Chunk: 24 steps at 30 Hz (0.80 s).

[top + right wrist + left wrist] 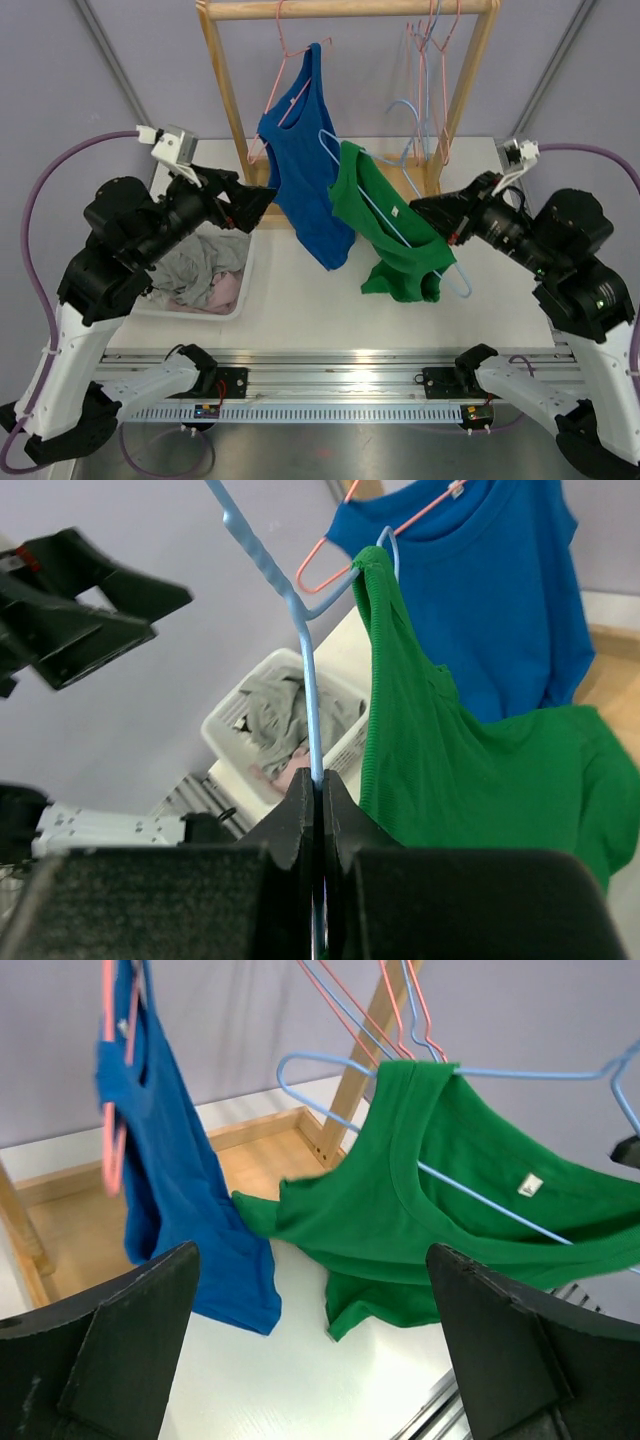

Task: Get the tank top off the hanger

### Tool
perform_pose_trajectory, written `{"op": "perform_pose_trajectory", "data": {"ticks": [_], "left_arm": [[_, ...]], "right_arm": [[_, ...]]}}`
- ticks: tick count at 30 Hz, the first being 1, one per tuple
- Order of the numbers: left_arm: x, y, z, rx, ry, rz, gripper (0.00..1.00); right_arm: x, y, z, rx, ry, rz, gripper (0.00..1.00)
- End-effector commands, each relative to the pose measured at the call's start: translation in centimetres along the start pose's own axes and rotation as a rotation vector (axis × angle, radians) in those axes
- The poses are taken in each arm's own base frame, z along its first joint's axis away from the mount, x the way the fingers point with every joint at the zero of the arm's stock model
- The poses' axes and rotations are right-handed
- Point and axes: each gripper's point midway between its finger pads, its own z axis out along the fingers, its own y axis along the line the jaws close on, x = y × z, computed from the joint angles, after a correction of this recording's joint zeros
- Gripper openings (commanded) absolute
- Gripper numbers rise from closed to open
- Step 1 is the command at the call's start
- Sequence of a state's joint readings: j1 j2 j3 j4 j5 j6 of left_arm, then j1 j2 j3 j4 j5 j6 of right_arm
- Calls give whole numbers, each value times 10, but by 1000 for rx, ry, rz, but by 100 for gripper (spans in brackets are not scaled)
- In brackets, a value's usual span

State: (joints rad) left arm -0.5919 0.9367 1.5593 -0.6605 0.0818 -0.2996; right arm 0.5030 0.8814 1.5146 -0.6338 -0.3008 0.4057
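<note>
- The green tank top [392, 232] hangs on a light-blue hanger [456, 282]. It is in the air over the table [300, 310], right of centre and just right of a blue tank top [300, 170].
- Its lower edge droops toward the tabletop. Contact with the table cannot be confirmed.
- The hanger wire crosses the neck opening, and one strap loops over the far-left end of the hanger. The garment is not yet off.
- The right gripper [420, 208] is clamped tight on the hanger wire, which is pinched between its fingertips in the wrist view. It carries both hanger and garment.
- The left gripper [262, 203] stands wide apart and holds nothing. It sits to the left of the green garment, just beside the blue one, with its jaws facing the green fabric.
- Step in hand, as judged: bring the left gripper onto the green fabric and draw the garment off the hanger.
- Aim for the strap or neckline band at the left end. Pinch fabric only and keep the wire out of the jaws.
- Pull along the hanger arm, toward the left and far side, so the strap slides off the end and does not snag.
- Use the right gripper as a steady counter-hold.
- Caution: the blue tank top hangs on a pink hanger [415, 520] from the wooden rack [350, 9], close to the approach path. Approach from the near side to avoid catching it.
- The basket [246, 275] of clothes at near left looks a likely drop point.
</note>
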Motion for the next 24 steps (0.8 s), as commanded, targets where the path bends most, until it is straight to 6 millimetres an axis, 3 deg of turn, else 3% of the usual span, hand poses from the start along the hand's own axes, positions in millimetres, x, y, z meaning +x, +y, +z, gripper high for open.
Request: {"op": "perform_pose_trajectory", "data": {"ticks": [1, 4, 5, 6, 12, 17, 21, 22, 24], "left_arm": [[-12, -9, 18, -3, -79, 72, 99], [11, -34, 29, 81, -60, 116, 99], [7, -42, 32, 95, -100, 124, 99], [20, -58, 36, 138, -80, 157, 99], [45, -98, 68, 111, -76, 249, 99], [53, -106, 90, 75, -85, 251, 96], [63, -91, 106, -42, -77, 267, 76], [64, -89, 108, -53, -77, 269, 56], [68, -87, 108, -65, -73, 270, 41]], "right_arm": [[-1, 26, -32, -100, -51, 41, 0], [8, 31, -50, -117, -64, 83, 0], [13, 32, -51, -127, -52, 98, 0], [14, 34, -54, -137, -55, 109, 0], [21, 45, -69, -183, -38, 142, 0], [28, 54, -77, -219, 3, 142, 0], [30, 54, -83, -217, 1, 123, 0], [27, 51, -86, -196, -21, 114, 0], [29, 43, -87, -156, -22, 97, 0]]}}
